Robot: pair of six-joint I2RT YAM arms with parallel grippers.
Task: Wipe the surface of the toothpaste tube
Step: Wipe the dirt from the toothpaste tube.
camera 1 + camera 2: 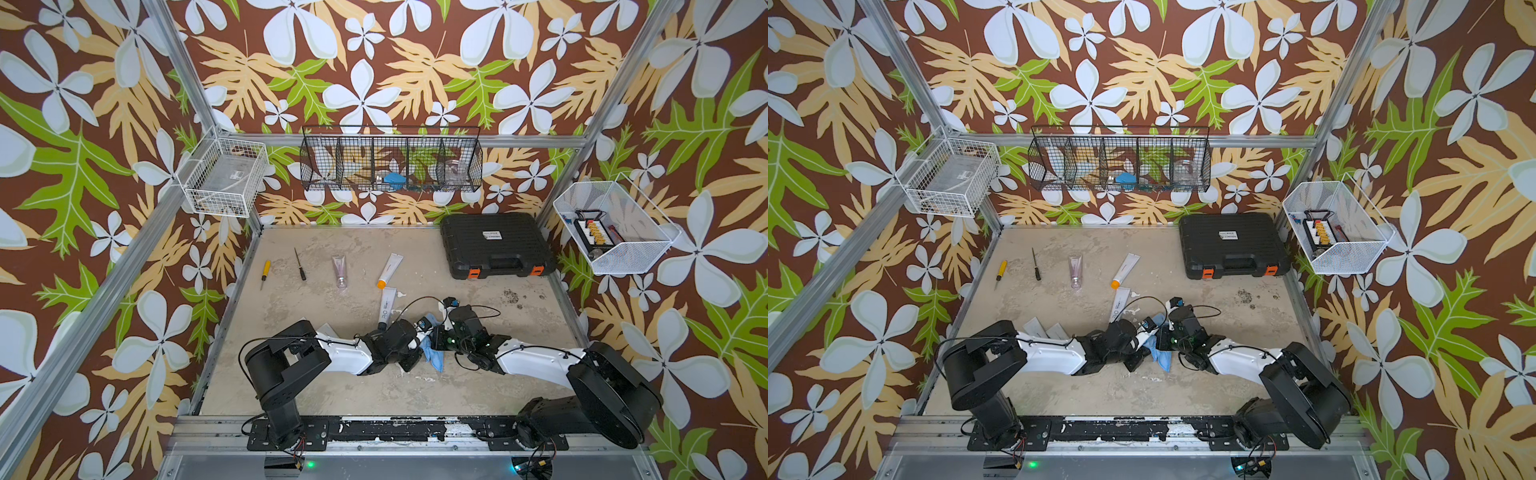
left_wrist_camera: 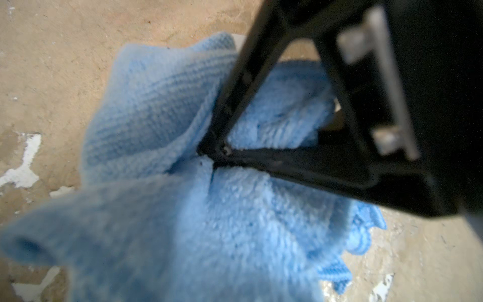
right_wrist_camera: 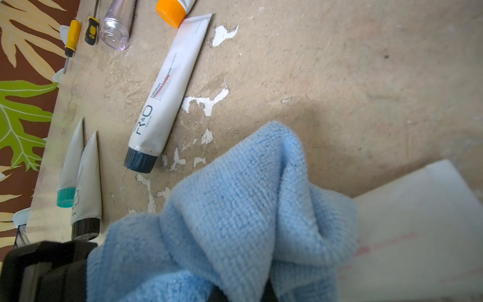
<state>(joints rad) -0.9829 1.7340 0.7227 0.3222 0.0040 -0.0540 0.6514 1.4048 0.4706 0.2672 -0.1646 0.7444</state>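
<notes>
Left gripper (image 1: 419, 347) and right gripper (image 1: 437, 337) meet at blue cloth (image 1: 432, 358), centre in both top views; R&O toothpaste tube (image 1: 388, 306) just above, on table (image 1: 332, 386).
Left wrist: jaws hold white tube under cloth.
Right wrist: right gripper clenched on cloth; another tube upper left, clear of cloth.
Judged step: wiping. Next: keep wiping held tube.
Frame left crowded: spare tubes (image 3: 87, 183), table edge; white tube lower right.

Black case (image 1: 496, 245); yellow screwdriver (image 1: 265, 269)
</notes>
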